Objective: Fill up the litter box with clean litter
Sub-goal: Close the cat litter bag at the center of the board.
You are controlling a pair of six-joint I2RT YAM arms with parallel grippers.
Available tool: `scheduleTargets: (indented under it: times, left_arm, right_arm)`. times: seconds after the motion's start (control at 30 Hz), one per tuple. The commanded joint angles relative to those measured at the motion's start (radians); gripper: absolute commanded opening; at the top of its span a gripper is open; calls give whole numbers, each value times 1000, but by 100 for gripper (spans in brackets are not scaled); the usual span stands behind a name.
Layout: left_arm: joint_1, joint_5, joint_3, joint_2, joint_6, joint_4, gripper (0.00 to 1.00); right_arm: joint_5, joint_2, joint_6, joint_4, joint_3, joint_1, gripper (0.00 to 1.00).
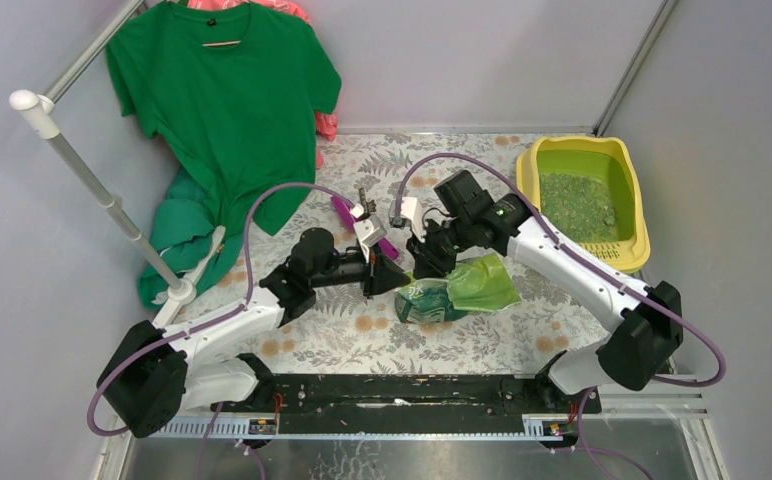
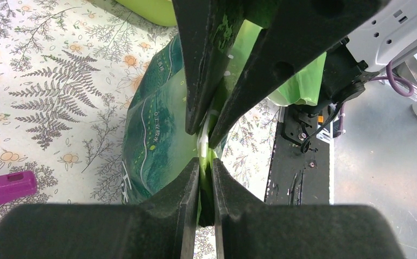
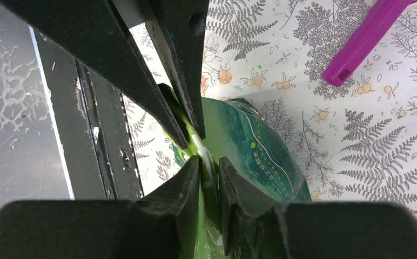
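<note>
The yellow litter box (image 1: 637, 235) stands at the far right of the table, with green litter granules (image 1: 577, 205) lying in it. A glossy green litter bag (image 1: 457, 288) lies on the floral table between the arms. My left gripper (image 1: 382, 285) is shut on the bag's edge (image 2: 206, 159) from the left. My right gripper (image 1: 424, 272) is shut on the same edge (image 3: 203, 162) from the other side, its fingers facing the left ones. The bag's body shows in the left wrist view (image 2: 157, 135) and the right wrist view (image 3: 255, 151).
A purple scoop (image 1: 347, 212) lies behind the left gripper; its handle shows in the left wrist view (image 2: 6, 188) and right wrist view (image 3: 365, 40). A green T-shirt (image 1: 227, 100) hangs on a rack at the back left. The black base rail (image 1: 392, 390) runs along the near edge.
</note>
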Motion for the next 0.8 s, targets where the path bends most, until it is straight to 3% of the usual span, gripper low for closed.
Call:
scheduleTargets:
  times: [0.0,0.13,0.33,0.77]
  left_arm:
    - [-11,19,29,6,23,-22,19]
    - [-11,15,31,7,30,-33,19]
    - [-11,9,40,16,36,-45,19]
    - [-11,-4,55,16,41,-70,19]
  right_arm:
    - [88,-54,15,-19,-18,2,28]
    - [124,-88,30,-19,-44,0,35]
    - [176,-132,44,-33,-70,-18,37]
    - [302,-193,81,-47,-124,-75,30]
